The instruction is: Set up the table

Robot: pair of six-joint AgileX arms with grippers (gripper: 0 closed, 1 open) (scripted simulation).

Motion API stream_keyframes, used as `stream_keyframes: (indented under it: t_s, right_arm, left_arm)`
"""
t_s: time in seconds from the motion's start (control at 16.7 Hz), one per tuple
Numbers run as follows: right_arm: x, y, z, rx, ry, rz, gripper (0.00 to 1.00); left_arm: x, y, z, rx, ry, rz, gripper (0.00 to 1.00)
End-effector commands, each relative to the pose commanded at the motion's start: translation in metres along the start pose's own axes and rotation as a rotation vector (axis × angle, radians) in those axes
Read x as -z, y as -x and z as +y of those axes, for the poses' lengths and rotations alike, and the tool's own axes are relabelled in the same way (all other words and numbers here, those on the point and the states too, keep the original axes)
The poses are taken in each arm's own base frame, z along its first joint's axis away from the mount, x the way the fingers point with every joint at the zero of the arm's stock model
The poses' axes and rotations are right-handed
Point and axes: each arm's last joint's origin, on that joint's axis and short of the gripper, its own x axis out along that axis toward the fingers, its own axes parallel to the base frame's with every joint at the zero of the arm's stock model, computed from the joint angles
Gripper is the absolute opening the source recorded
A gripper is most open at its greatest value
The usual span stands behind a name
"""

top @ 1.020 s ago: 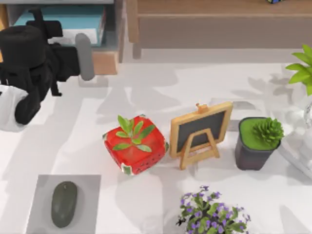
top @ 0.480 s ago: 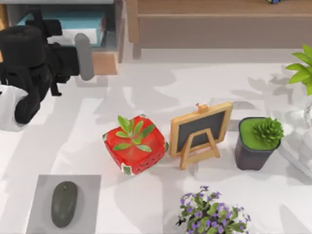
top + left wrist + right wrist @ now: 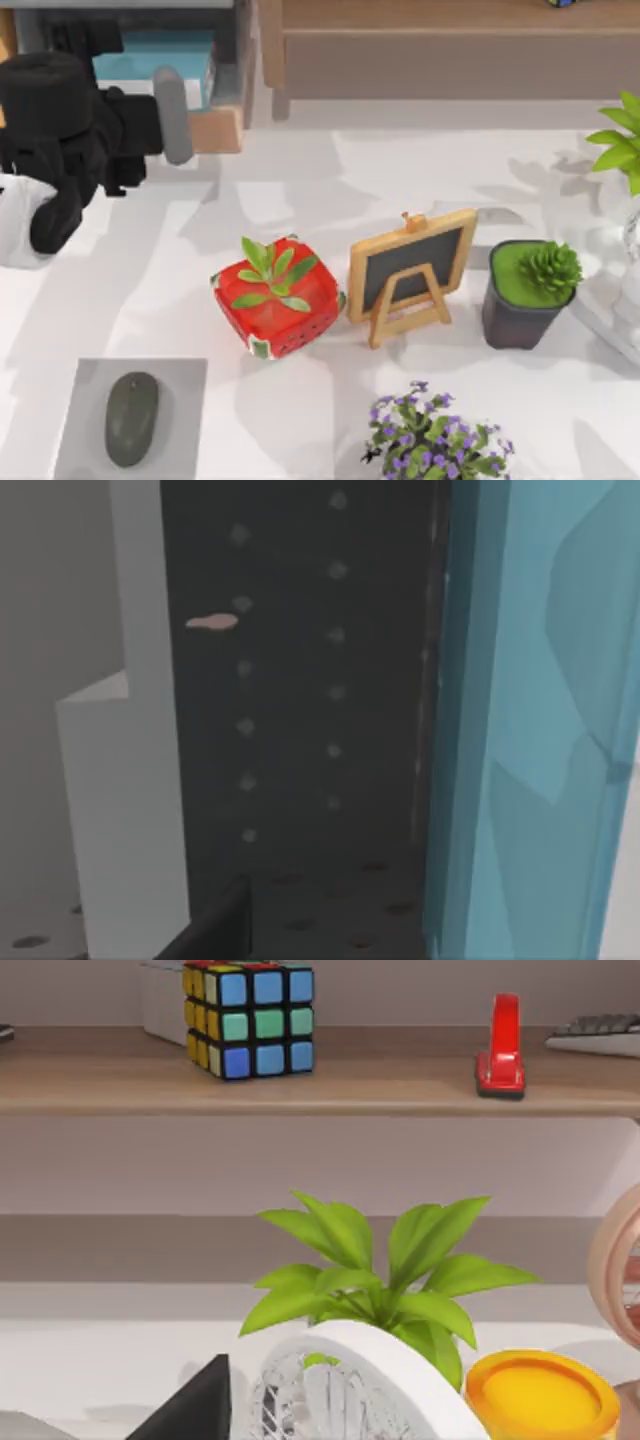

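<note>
Left gripper (image 3: pixel 170 115) upper left at shelf unit (image 3: pixel 225 120), finger state indiscernible, white table (image 3: pixel 180 270), strawberry planter (image 3: pixel 278 297) centre, chalkboard easel (image 3: pixel 410 270) beside it.

My left arm (image 3: pixel 60 140) sits at the far left of the scene, its black bulk raised, wrist turned toward the far edge. Its gripper (image 3: pixel 172 115) points right and far, one grey finger (image 3: pixel 172 112) showing. The finger spacing is unclear.
</note>
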Motion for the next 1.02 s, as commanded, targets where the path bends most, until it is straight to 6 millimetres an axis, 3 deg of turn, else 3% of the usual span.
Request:
stream_keyframes:
  t_s: [0.36,1.02]
  right_arm:
    - [0.0,0.0,0.0,0.0,0.0,0.0,1.0]
    - [0.0,0.0,0.0,0.0,0.0,0.0,1.0]
  left_arm:
    - [-0.001,0.003,0.001,-0.004,0.001,-0.002,1.0]
    - [-0.001,0.048,-0.014,0.0,0.0,-0.002,1.0]
